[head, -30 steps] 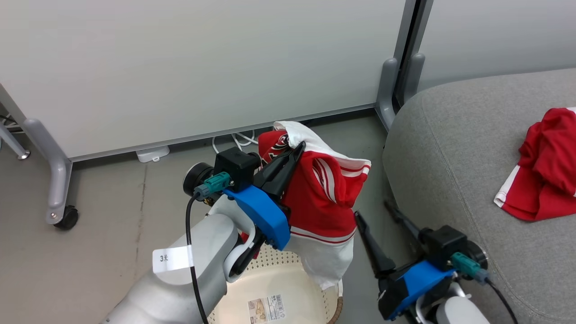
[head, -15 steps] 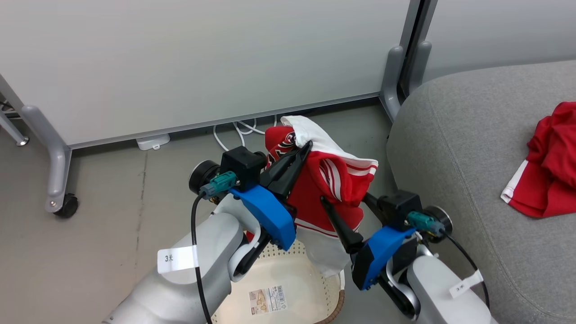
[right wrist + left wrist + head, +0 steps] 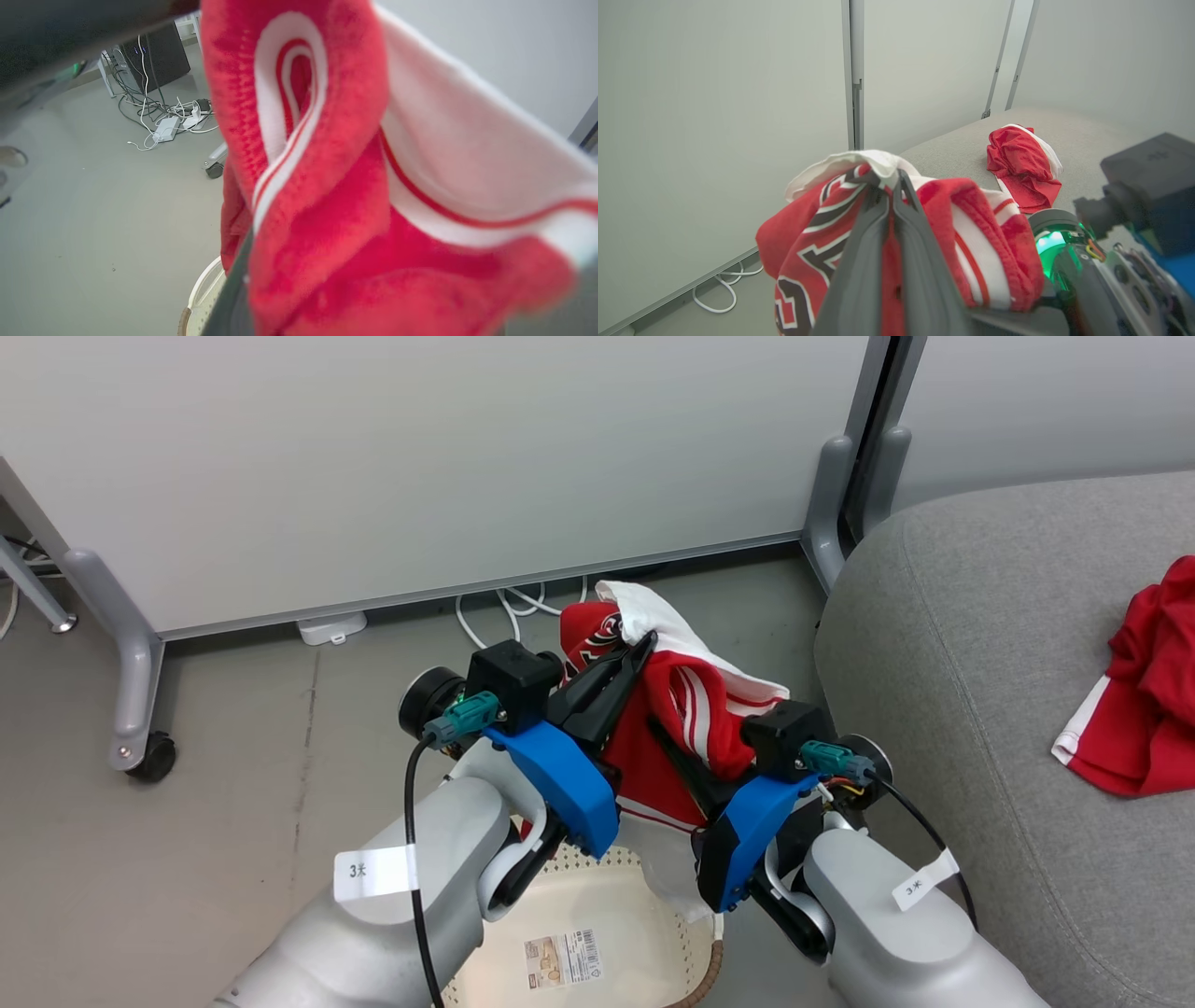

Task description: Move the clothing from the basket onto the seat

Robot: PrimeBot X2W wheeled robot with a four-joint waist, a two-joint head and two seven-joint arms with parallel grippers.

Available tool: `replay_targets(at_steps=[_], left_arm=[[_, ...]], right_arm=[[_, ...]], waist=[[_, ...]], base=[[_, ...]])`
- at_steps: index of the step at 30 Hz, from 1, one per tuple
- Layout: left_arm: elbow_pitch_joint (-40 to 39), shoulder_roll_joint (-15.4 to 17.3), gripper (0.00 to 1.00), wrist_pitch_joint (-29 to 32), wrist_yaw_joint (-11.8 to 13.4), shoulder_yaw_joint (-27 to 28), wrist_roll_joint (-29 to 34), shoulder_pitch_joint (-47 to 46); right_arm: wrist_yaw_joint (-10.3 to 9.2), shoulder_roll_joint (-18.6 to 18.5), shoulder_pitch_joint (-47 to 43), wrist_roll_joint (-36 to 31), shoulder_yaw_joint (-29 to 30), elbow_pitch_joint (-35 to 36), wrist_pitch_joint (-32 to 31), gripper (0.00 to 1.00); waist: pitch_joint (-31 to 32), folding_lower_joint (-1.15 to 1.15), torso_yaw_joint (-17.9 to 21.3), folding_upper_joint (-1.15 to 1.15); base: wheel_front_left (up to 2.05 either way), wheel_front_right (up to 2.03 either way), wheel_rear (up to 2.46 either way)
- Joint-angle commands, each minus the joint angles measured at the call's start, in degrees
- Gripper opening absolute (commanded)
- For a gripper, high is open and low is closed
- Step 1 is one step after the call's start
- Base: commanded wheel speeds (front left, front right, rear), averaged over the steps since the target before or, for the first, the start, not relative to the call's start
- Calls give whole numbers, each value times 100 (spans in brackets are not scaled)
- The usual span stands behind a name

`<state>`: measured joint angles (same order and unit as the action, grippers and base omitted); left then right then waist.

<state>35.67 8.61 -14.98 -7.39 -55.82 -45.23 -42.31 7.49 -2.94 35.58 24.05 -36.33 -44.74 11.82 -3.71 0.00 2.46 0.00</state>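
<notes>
Hanging above the basket (image 3: 597, 882), a red garment (image 3: 695, 705) is pinched tight between the left gripper (image 3: 644, 642) and its closed fingers; the right gripper (image 3: 677, 761) reaches into its folds, though whether it grips cannot be told. A second red garment (image 3: 1144, 709) lies on the seat (image 3: 971, 616).

Red clothing (image 3: 695, 695) w/ white stripes, blk-white lettering; cream basket (image 3: 635, 943); grey seat (image 3: 980, 644)
</notes>
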Motion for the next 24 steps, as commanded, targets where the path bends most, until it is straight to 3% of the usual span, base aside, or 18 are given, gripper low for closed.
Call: replay_targets(at_steps=[1,18,19,21,22,24], left_arm=[[9,12,0,-30,-15,3,-18,-28],[167,35,0,-31,-15,-12,-118,109],[179,43,13,-30,-14,-30,-137,94],[205,52,78,-30,-15,-72,-207,65],[221,58,100,-30,-15,-83,-225,50],[254,62,100,-30,-14,-96,-269,26]], right_arm=[[1,6,97,87,-64,-62,53,0],[1,8,359,701,-615,-548,290,0],[1,8,369,728,-637,-559,300,0],[1,8,393,759,-677,-587,314,0],[1,9,411,778,-694,-601,322,0],[1,9,443,801,-721,-625,323,0]], waist=[[12,0,0,0],[113,0,98,0],[118,0,99,0],[127,0,101,0],[131,0,102,0],[139,0,103,0]], base=[[0,0,0],[0,0,0],[0,0,0],[0,0,0],[0,0,0],[0,0,0]])
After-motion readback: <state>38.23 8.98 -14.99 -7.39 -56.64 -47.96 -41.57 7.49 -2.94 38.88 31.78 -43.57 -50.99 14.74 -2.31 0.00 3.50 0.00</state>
